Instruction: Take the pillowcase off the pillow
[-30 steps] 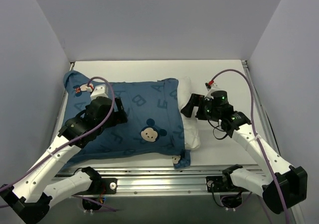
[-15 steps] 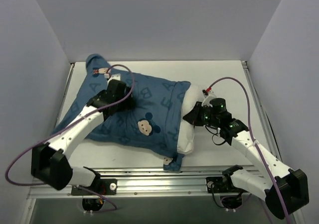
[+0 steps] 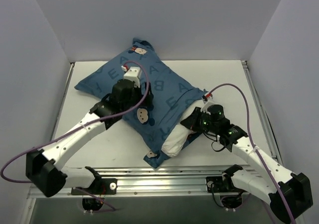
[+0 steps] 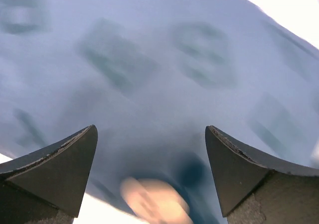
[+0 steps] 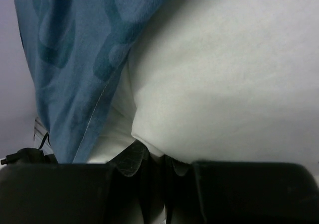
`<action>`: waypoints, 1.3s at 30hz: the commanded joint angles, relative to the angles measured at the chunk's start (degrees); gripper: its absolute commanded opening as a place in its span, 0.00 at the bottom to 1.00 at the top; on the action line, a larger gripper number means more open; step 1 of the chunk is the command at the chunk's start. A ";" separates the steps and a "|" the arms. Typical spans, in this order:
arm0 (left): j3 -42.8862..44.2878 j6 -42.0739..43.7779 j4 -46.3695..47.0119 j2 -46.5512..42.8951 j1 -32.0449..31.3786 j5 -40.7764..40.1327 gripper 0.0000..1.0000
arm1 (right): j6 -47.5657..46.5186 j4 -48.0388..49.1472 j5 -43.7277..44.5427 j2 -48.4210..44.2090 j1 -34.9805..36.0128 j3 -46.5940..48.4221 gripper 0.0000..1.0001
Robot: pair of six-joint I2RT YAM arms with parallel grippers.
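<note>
At the middle of the surface point(image 3: 227, 82) the pillow point(image 3: 175, 138) lies skewed, mostly sheathed in the pillowcase point(image 3: 169, 97), with only its white near-right end bare. The right hand point(image 3: 193, 123) is pinched tight on that bare end, likely to anchor it. The left hand point(image 4: 150, 128) hovers spread wide over the pillowcase, gripping nothing, probably poised to take fabric and draw it off.
</note>
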 commanded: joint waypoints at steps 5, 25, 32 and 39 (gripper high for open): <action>-5.54 9.11 -2.31 -11.73 -24.59 -13.36 0.97 | -0.64 1.02 3.91 3.94 0.34 5.17 0.00; 1.58 11.91 2.61 6.46 -31.67 -26.10 0.65 | -1.43 -4.68 6.99 2.89 0.51 8.34 0.00; -0.61 11.30 -0.99 4.97 -28.60 -31.12 0.03 | -2.31 -7.68 9.36 2.10 0.51 9.83 0.00; -4.56 8.66 -6.27 0.23 -20.43 -36.04 0.02 | -2.66 -12.86 11.30 -1.41 -3.17 14.13 0.00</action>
